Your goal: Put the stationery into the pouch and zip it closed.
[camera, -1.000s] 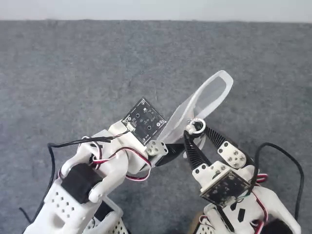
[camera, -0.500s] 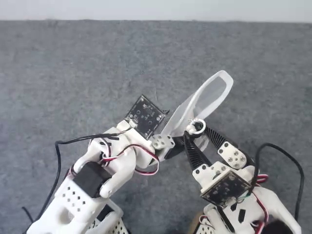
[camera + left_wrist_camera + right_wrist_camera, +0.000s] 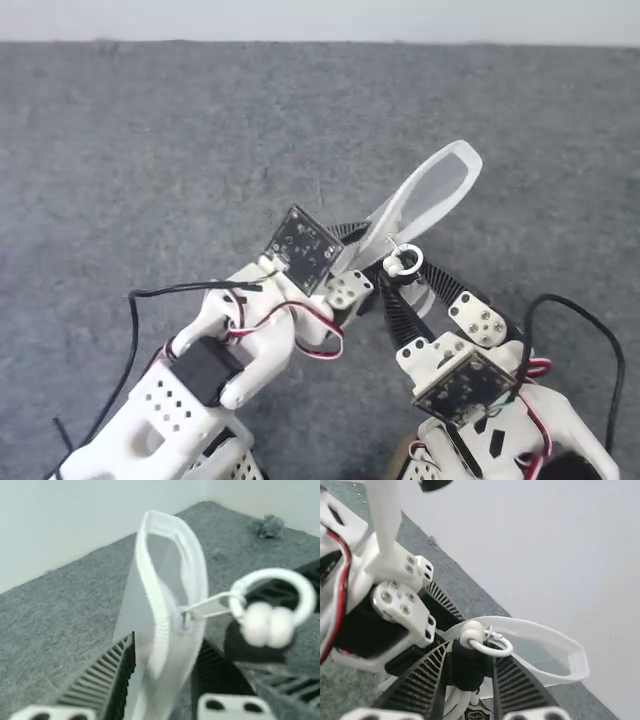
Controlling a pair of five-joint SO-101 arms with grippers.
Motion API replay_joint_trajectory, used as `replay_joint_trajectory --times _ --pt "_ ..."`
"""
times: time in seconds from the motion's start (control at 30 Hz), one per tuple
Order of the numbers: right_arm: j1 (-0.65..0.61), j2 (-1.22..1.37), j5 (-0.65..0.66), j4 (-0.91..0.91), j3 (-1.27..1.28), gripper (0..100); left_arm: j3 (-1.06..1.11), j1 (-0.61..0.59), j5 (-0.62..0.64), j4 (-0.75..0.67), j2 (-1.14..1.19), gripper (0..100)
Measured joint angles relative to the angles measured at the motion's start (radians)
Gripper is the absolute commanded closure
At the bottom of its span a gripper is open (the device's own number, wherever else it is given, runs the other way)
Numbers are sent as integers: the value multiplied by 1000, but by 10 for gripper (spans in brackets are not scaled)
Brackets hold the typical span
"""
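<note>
A translucent white pouch (image 3: 432, 192) stands up off the grey carpet, its open mouth at the far end. My left gripper (image 3: 362, 270) is closing on the pouch's near side; in the left wrist view the pouch (image 3: 165, 585) sits between its ribbed fingers (image 3: 102, 680). My right gripper (image 3: 400, 280) is right beside it, shut on the zipper pull, whose white ring (image 3: 405, 261) and beads (image 3: 265, 625) stick out above its fingertips. In the right wrist view the ring (image 3: 492, 645) lies over a dark tab between the fingers, with the pouch (image 3: 545, 652) behind. What the pouch holds is hidden.
Grey carpet (image 3: 150, 150) spreads out on all sides up to a pale wall (image 3: 320, 18) at the back. The two arms' bodies and cables (image 3: 140, 310) crowd the near edge. A small clump of fluff (image 3: 269, 526) lies far off.
My left arm has swung forward and to the right, bringing its gripper farther up along the pouch. The pouch tipped slightly. The right arm and zipper ring have barely moved.
</note>
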Motion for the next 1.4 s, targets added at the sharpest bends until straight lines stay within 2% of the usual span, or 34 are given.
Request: replay_joint_trajectory --times 0.27,0.57,0.7,0.93,1.4 --pt "0 0 0 0 0 992 20 21 0 -21 -31 983" --pt "-2 0 -38 -63 -2 991 175 25 -43 -21 -351 991" --pt "57 21 -51 -101 -2 990 209 25 -57 -21 -436 991" --pt "140 126 -153 -181 -2 989 209 25 -57 -6 -457 991" --pt "247 279 -181 -275 -3 991 207 -61 -103 14 -457 991"
